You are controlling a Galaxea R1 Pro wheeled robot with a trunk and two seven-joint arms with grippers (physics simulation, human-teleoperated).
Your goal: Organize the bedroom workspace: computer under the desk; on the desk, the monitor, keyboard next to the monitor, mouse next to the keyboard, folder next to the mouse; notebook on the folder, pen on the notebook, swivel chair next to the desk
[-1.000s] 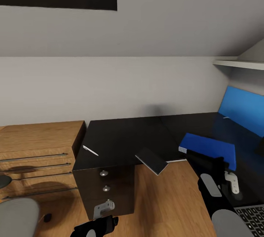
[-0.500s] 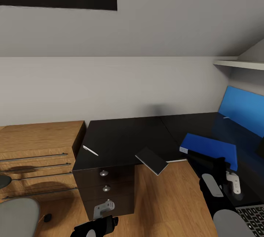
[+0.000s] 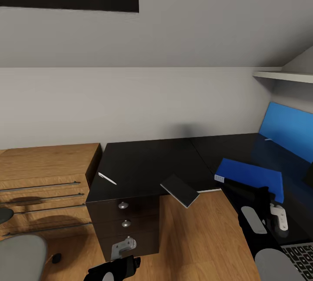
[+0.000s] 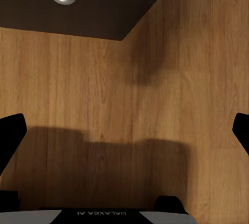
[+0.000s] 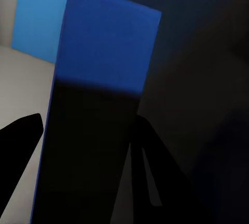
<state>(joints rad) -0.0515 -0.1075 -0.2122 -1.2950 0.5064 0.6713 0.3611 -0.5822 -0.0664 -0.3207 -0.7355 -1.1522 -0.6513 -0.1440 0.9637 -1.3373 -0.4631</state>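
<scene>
The bright blue folder (image 3: 248, 176) hangs tilted just above the black desk (image 3: 148, 163), near its blue back panel (image 3: 289, 130). My right gripper (image 3: 255, 190) is shut on the folder's near edge; in the right wrist view the folder (image 5: 104, 53) runs between its black fingers (image 5: 18, 141). A dark notebook (image 3: 180, 190) lies at the desk's front edge and overhangs it. A white pen (image 3: 107, 179) rests near the desk's left end. The keyboard (image 3: 301, 257) lies at the bottom right. My left gripper (image 3: 114, 269) hangs low and open (image 4: 124, 136) over the wood floor.
A black drawer unit (image 3: 126, 224) with round knobs stands under the desk's left end. Left of it is a low oak chest of drawers (image 3: 43, 176). The swivel chair's grey padding (image 3: 19, 257) shows at the bottom left. A white wall shelf (image 3: 282, 74) hangs at the right.
My right gripper has carried the folder a little to the right over the desk. The notebook, the pen and my left arm have stayed put.
</scene>
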